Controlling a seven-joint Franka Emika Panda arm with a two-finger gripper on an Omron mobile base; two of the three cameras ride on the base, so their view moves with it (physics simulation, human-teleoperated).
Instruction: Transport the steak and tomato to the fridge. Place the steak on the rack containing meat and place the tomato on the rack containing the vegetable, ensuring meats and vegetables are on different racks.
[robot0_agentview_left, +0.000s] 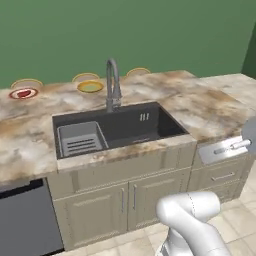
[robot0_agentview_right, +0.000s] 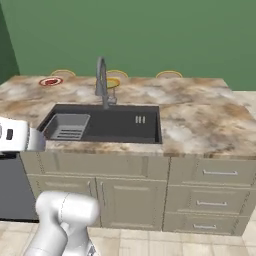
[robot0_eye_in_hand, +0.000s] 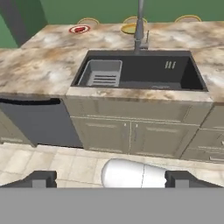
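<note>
Steak, a red slab on a small white plate (robot0_agentview_left: 23, 93), sits at the far left back of the marbled stone bench (robot0_agentview_left: 200, 107), well apart from the pincer (robot0_eye_in_hand: 111, 178), whose tips stand wide and empty. No tomato can be made out. The task looks barely begun: next comes driving right along the counter, past the end of the dark sink (robot0_agentview_left: 120, 127).

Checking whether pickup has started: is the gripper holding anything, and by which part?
Nothing is held. The gripper is open, its jaws wide apart with only floor between them; the steak sits on its plate on the counter.
</note>
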